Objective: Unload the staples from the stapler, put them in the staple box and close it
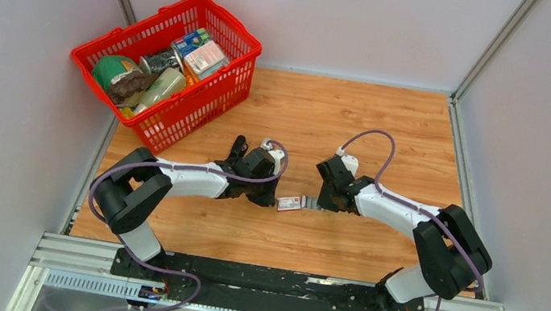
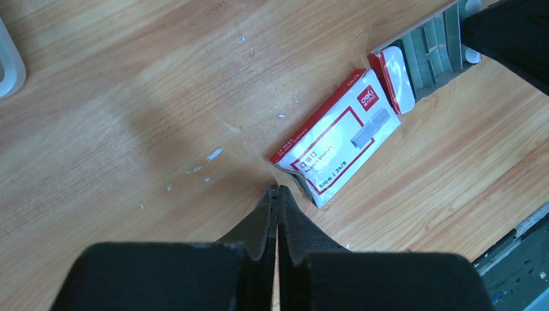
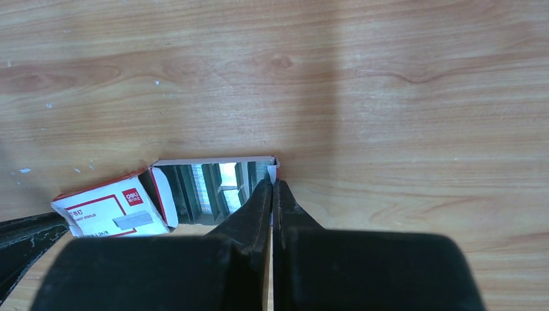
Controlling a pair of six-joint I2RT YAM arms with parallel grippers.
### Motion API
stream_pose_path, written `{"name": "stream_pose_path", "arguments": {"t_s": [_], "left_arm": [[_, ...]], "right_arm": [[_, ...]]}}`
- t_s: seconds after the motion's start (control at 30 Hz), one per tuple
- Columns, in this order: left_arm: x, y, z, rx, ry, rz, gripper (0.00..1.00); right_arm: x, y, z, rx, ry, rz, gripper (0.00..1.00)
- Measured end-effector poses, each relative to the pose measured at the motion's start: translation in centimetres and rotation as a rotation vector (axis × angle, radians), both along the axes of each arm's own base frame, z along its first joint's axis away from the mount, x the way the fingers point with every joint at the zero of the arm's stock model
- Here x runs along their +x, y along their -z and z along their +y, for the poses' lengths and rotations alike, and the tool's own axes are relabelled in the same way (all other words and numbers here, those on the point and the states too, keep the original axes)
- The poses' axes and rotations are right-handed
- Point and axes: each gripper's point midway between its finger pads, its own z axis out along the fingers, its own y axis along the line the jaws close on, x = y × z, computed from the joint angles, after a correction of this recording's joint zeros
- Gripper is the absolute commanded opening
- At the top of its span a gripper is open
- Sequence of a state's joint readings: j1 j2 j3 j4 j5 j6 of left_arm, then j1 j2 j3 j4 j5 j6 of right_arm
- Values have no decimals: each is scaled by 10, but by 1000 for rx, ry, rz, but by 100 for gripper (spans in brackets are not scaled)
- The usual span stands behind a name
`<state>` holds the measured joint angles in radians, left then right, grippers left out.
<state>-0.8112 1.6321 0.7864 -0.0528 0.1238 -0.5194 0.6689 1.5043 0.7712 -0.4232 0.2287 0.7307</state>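
A small white-and-red printed box lies on the wooden table between my two grippers. Its inner tray is slid out to the right, and silvery-grey ribbed staples lie in rows inside it. My left gripper is shut, its tips right at the box's near left corner. My right gripper is shut on the tray's white end wall. The black stapler is partly in view just behind my left gripper.
A red basket full of groceries stands at the back left. Tiny silvery bits lie scattered on the wood left of the box. A pale rounded object shows at the left wrist view's left edge.
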Motion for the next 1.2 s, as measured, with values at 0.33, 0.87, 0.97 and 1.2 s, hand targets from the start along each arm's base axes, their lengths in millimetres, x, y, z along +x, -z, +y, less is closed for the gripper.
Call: {"name": "stream_pose_path", "arguments": {"t_s": [0.33, 0.87, 0.97, 1.2], "left_arm": [[2, 0, -4, -9, 4, -3, 0], [2, 0, -6, -14, 6, -5, 0], [2, 0, -7, -14, 6, -5, 0], [2, 0, -7, -14, 7, -4, 0]], "right_arm": [[-2, 0, 3, 39, -12, -17, 0], [-16, 1, 7, 73, -46, -44, 0], [-22, 1, 7, 74, -54, -41, 0], [-36, 1, 3, 66, -68, -28, 0]]}}
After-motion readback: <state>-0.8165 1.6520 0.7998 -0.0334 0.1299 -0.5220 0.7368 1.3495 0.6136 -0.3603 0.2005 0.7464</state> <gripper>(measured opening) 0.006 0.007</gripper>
